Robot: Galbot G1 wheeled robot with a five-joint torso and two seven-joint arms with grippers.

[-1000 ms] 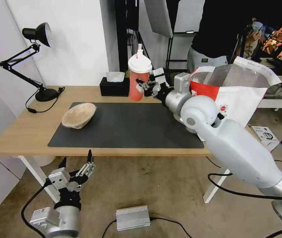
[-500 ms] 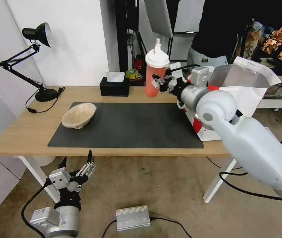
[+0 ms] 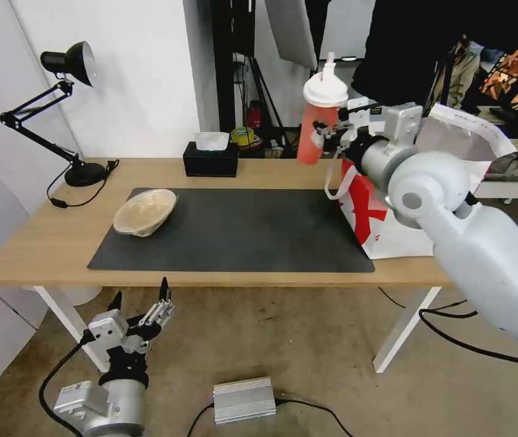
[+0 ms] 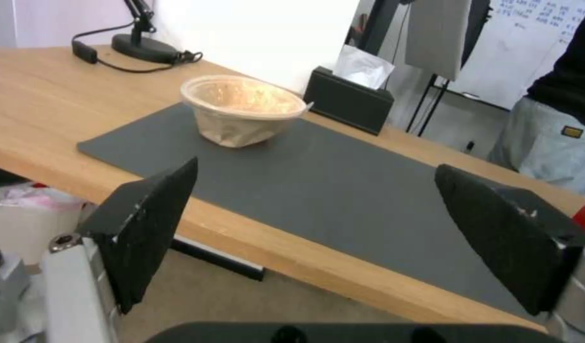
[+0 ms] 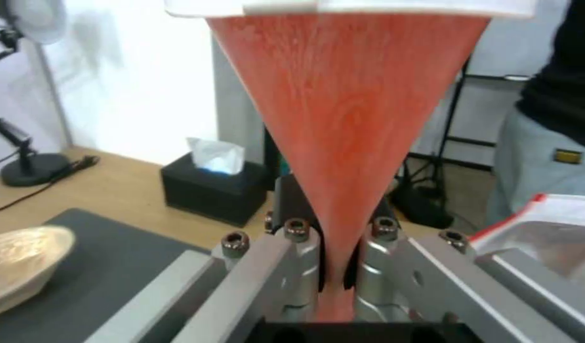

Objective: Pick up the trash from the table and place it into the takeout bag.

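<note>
My right gripper [image 3: 327, 135] is shut on the red cup [image 3: 313, 127] with its white domed lid, holding it in the air just left of the takeout bag [image 3: 392, 224], which stands open at the table's right end. Up close, the red cup [image 5: 343, 119] is pinched around its middle between the right gripper's [image 5: 335, 276] fingers. A shallow beige bowl [image 3: 144, 211] rests on the left end of the dark mat [image 3: 234, 237]; the left wrist view has the bowl [image 4: 241, 109] too. My left gripper [image 3: 143, 303] hangs open below the table's front edge, its black fingers [image 4: 149, 224] wide apart.
A black tissue box [image 3: 210, 159] and a black desk lamp [image 3: 58, 115] stand along the table's [image 3: 46, 243] back and left. A silver box [image 3: 243, 399] and cables lie on the floor. A person stands behind the bag.
My right arm has lifted the red cup up and carried it to the right, from beside the tissue box to just beside the bag's opening. The left arm has stayed put.
</note>
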